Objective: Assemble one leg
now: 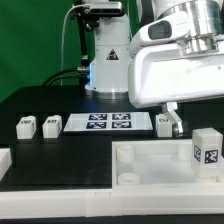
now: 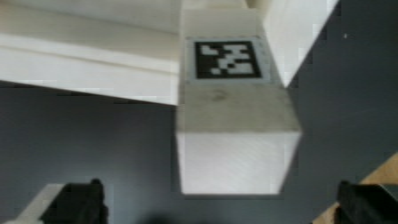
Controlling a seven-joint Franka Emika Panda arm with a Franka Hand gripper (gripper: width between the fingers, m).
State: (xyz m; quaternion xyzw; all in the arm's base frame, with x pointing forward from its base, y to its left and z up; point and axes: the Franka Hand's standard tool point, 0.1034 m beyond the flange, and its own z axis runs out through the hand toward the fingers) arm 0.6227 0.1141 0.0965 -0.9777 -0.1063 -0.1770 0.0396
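Four alike white legs show in the exterior view: two at the exterior view's left, one right of the marker board, and one upright at the large white tray-like part. My gripper hangs by the upright leg at the tray-like part. In the wrist view a leg with its tag stands upright in the tray-like part's corner, its end just ahead of my gripper. The dark fingertips stand wide apart, open and empty, either side of the leg's line.
The marker board lies flat at mid table. The arm's base stands behind it. A white block sits at the exterior view's left edge. The tray-like part's edge lies beyond the leg in the wrist view.
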